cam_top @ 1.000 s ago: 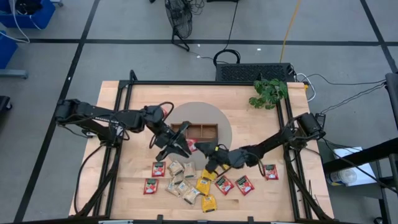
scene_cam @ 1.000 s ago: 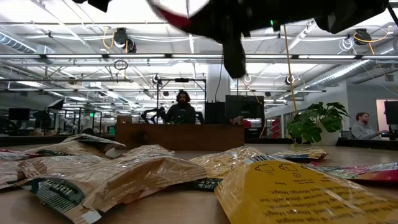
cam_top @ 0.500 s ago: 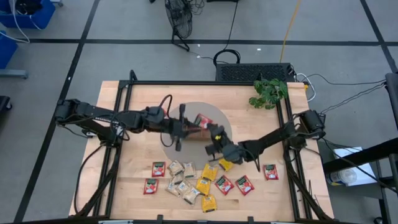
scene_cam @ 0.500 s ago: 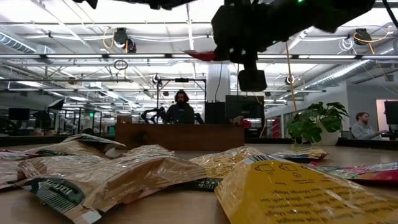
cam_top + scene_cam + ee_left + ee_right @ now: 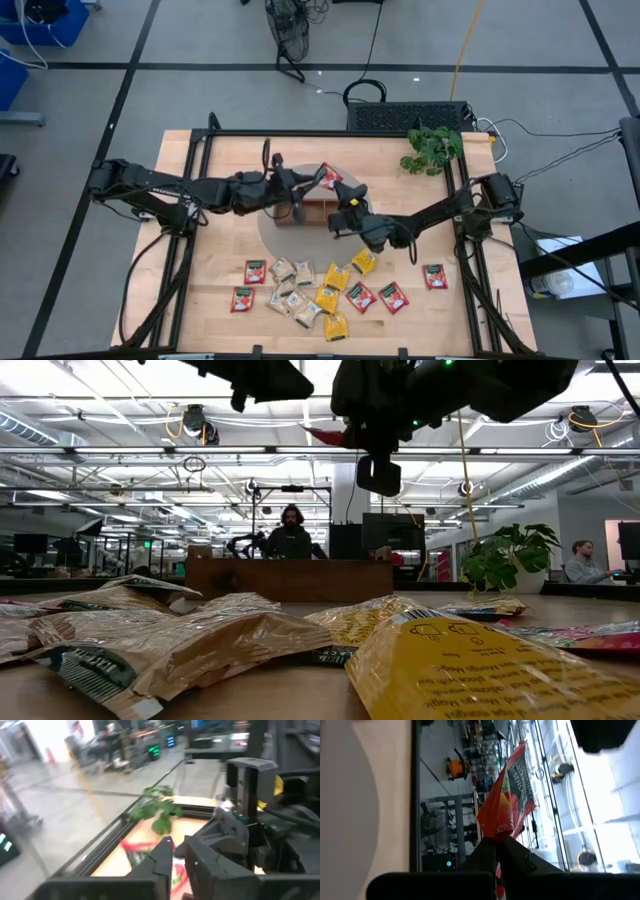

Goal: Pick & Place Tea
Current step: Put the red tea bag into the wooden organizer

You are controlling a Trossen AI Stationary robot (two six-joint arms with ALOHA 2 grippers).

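**benchrat:** Wooden table (image 5: 200, 290) on a grey shop floor, black frame round it, potted plant (image 5: 432, 148) at the far right corner. Low view looks into an open workspace where a person (image 5: 291, 532) sits at a desk past the far edge.

**teapicker:** Where's the tea?

**benchrat:** Most of the sachets (image 5: 305, 290) are scattered along the near edge, red, yellow and beige, roughly 13. 1 red sachet (image 5: 436, 276) sits alone toward the right edge. The wooden tray (image 5: 315, 212) rests on a round grey mat (image 5: 352, 192) mid-table.

**teapicker:** And the arms?

**benchrat:** Both stretched toward the middle, crowding over the tray. Left gripper (image 5: 300, 190) hangs above its left end, fingers nearly closed; whether it holds the red sachet (image 5: 328, 178) next to it, I can't tell. Right gripper (image 5: 496, 842) is pinched shut on a red sachet (image 5: 509, 795) by 1 corner.

**teapicker:** Any print readable?

**benchrat:** Only "STRA..." and "SENSA..." on that packet, with strawberry art.
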